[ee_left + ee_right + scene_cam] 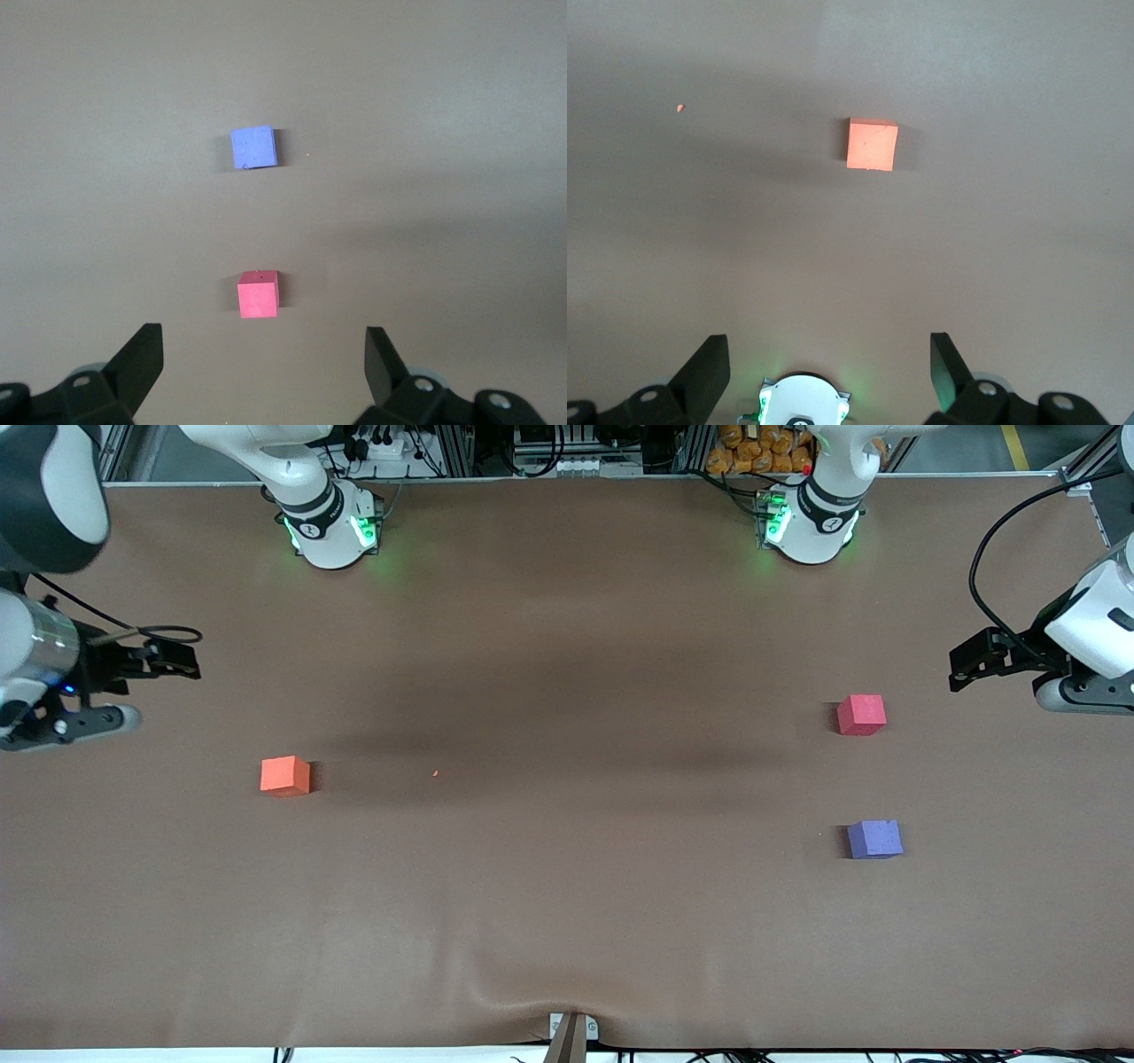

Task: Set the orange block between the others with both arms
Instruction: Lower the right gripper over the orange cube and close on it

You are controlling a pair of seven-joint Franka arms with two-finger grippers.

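The orange block [285,776] [873,143] lies alone on the brown table toward the right arm's end. The others, a pinkish-red cube [861,715] [259,294] and a purple cube [874,839] [253,146], lie apart toward the left arm's end, the purple one nearer the front camera with a gap between them. My right gripper [168,660] [829,345] hangs open over the table's edge at its own end, holding nothing. My left gripper [966,666] [264,341] hangs open and empty over its end, aimed at the pinkish-red cube.
A tiny orange crumb [435,773] [679,108] lies on the brown table [567,921] between the orange block and the middle. The arm bases [332,527] [806,522] glow green along the back edge. A small bracket [571,1032] sits at the front edge.
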